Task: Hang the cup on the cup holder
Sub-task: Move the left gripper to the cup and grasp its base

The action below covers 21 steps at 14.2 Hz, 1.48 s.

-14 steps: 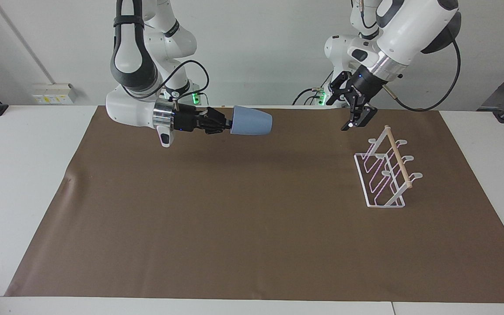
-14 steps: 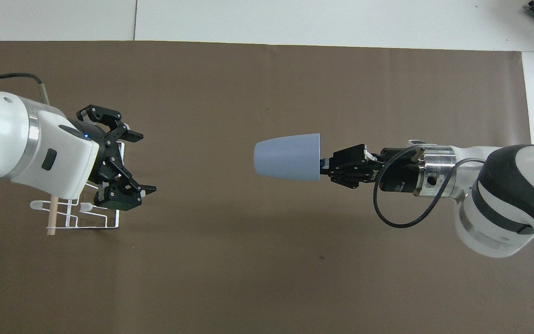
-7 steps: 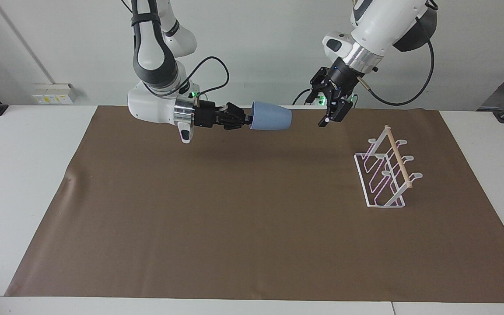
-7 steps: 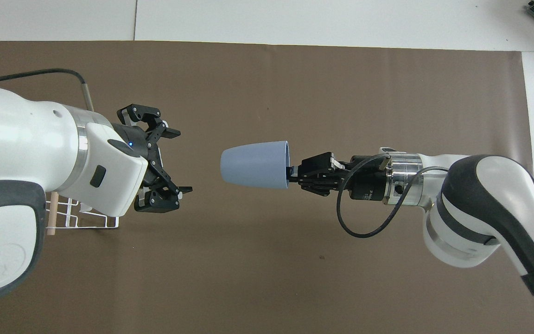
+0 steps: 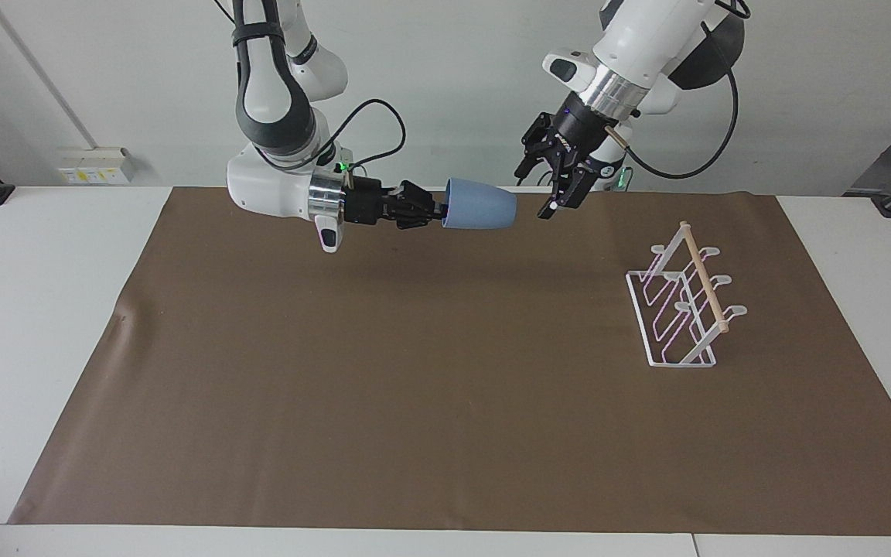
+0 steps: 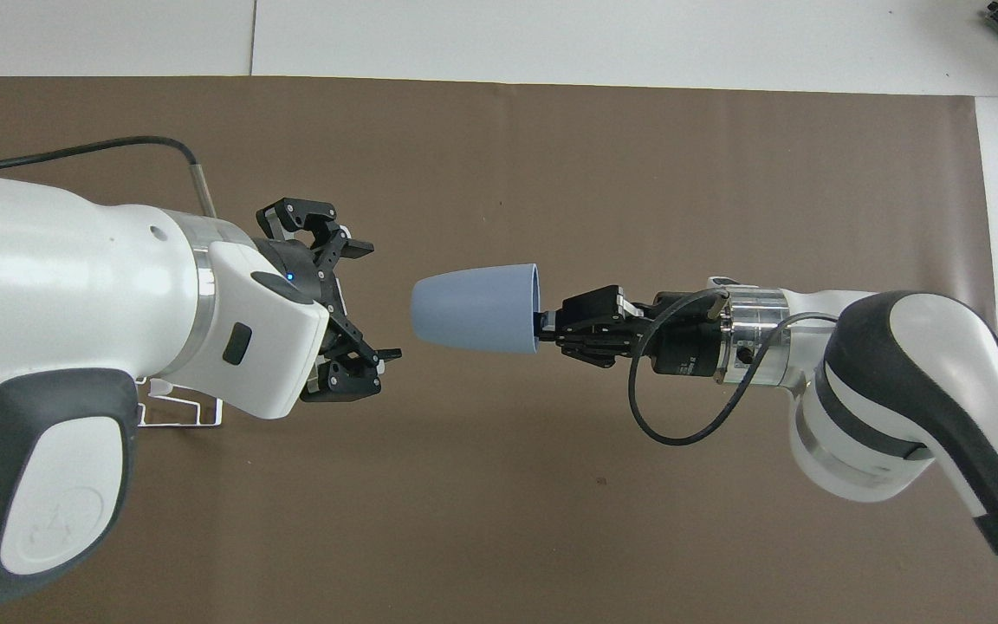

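A light-blue cup point(image 5: 480, 204) point(image 6: 475, 308) is held on its side above the brown mat, about halfway from front to back. My right gripper point(image 5: 440, 213) point(image 6: 542, 322) is shut on its rim, with the cup's base pointing toward the left arm's end. My left gripper point(image 5: 536, 189) point(image 6: 382, 302) is open in the air a short gap from that base, not touching it. The white wire cup holder point(image 5: 704, 282) stands on the mat toward the left arm's end, with nothing hung on it. In the overhead view only a corner of the cup holder point(image 6: 178, 416) shows under the left arm.
A brown mat point(image 5: 414, 402) covers most of the white table point(image 5: 35, 309). Both grippers hang over the middle of the mat, front to back. A wall socket point(image 5: 93, 164) sits at the wall by the right arm's end.
My left gripper has swung away from above the cup holder toward the cup's base. The right arm carried the cup toward the table's middle, then almost stopped.
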Each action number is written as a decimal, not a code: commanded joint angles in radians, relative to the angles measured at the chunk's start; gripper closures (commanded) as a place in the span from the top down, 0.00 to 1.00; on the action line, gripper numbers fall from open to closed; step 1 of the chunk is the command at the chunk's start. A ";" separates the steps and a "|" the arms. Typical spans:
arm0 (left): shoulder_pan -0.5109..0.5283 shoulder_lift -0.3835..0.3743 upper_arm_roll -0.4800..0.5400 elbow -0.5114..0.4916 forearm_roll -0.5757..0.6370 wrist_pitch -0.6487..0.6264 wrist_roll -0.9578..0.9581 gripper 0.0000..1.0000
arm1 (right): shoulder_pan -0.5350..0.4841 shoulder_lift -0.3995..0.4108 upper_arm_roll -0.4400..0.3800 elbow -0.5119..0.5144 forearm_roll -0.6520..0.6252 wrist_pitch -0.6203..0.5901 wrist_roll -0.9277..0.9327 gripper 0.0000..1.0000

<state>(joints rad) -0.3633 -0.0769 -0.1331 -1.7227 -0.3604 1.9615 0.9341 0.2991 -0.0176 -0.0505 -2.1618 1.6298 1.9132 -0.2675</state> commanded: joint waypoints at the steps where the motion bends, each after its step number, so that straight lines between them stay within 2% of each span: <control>1: -0.034 -0.007 0.010 -0.034 0.000 0.062 -0.035 1.00 | 0.002 -0.031 0.000 -0.027 0.030 0.020 0.016 0.00; 7: -0.129 0.017 0.009 -0.055 0.066 0.121 -0.156 1.00 | -0.003 -0.031 0.000 -0.027 0.030 0.015 0.014 0.00; 21: -0.163 0.040 0.009 -0.075 0.095 0.175 -0.218 1.00 | -0.012 -0.031 0.000 -0.026 0.041 0.001 0.014 0.00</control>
<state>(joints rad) -0.4995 -0.0260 -0.1340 -1.7684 -0.2809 2.1147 0.7407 0.2961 -0.0238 -0.0530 -2.1741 1.6297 1.9116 -0.2675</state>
